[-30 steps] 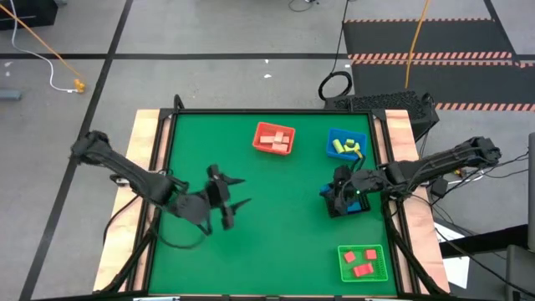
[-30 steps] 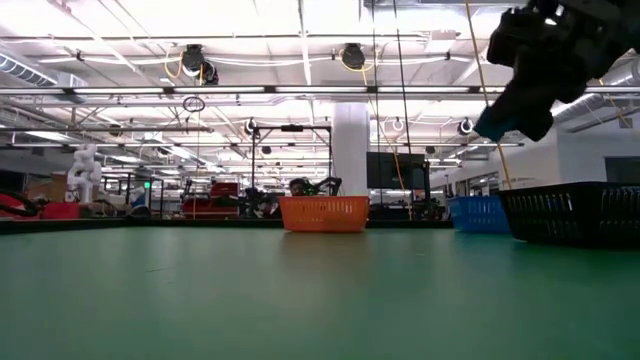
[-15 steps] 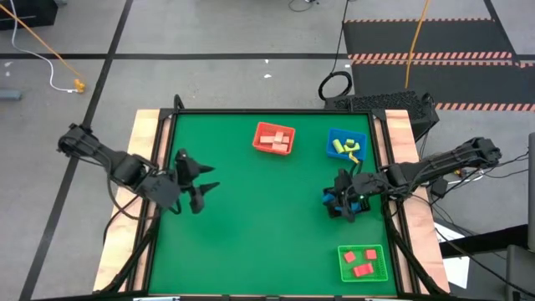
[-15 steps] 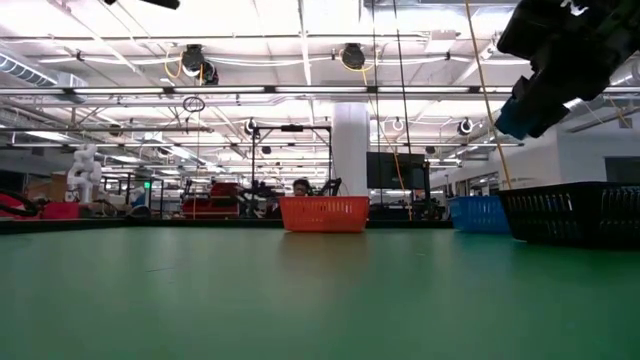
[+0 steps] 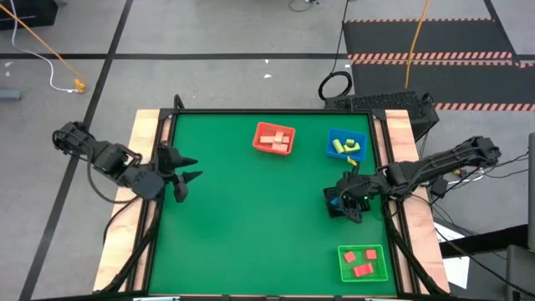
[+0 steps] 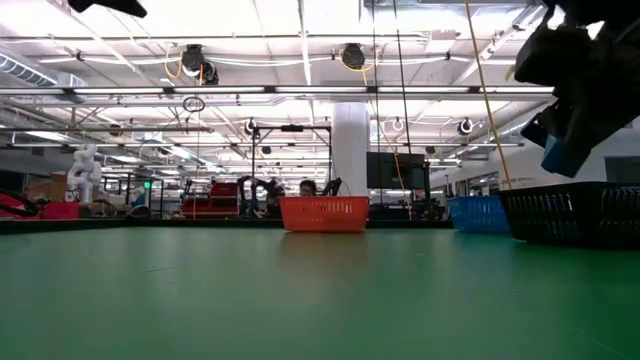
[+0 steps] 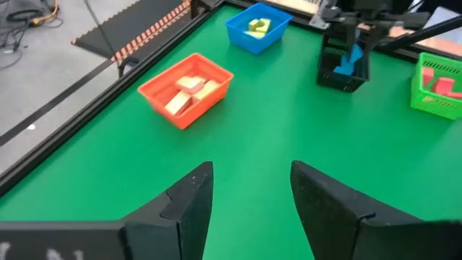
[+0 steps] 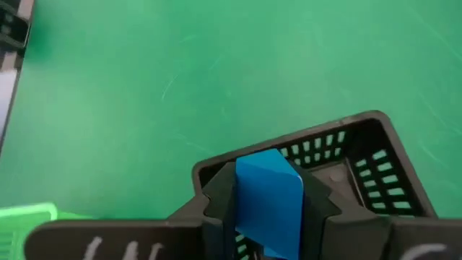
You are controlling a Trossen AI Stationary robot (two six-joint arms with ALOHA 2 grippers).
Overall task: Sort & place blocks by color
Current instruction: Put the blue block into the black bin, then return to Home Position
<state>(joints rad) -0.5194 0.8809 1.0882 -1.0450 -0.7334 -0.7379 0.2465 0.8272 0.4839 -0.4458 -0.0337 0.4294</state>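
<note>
High view first: my right gripper (image 5: 351,203) is poised over the black tray (image 5: 338,203) on the right side of the green table (image 5: 251,234), clamped tight on a blue block (image 8: 268,195), and across the last second it has barely shifted, just nudging a touch toward the table's near edge. Right wrist view confirms it, that blue block pinched between both fingers with the black mesh tray directly beneath. Low view shows it hanging a little lower against the tray's rim than a moment ago, so I judge the drop is close, though nothing has been let go yet. Big change is on the other side: my left gripper (image 5: 182,171) has pulled right back from mid-table to the left edge, and its fingers, spread wide a second ago, are partway closed now with nothing between them. I read that as the left arm's part being done. The orange-red tray (image 5: 273,138) holds the pale wood blocks (image 5: 274,137), the blue tray (image 5: 346,145) the yellow-green blocks (image 5: 344,147), the green tray (image 5: 363,262) the red blocks (image 5: 361,262), and I see no loose blocks on the felt, so this blue one looks like the last.
</note>
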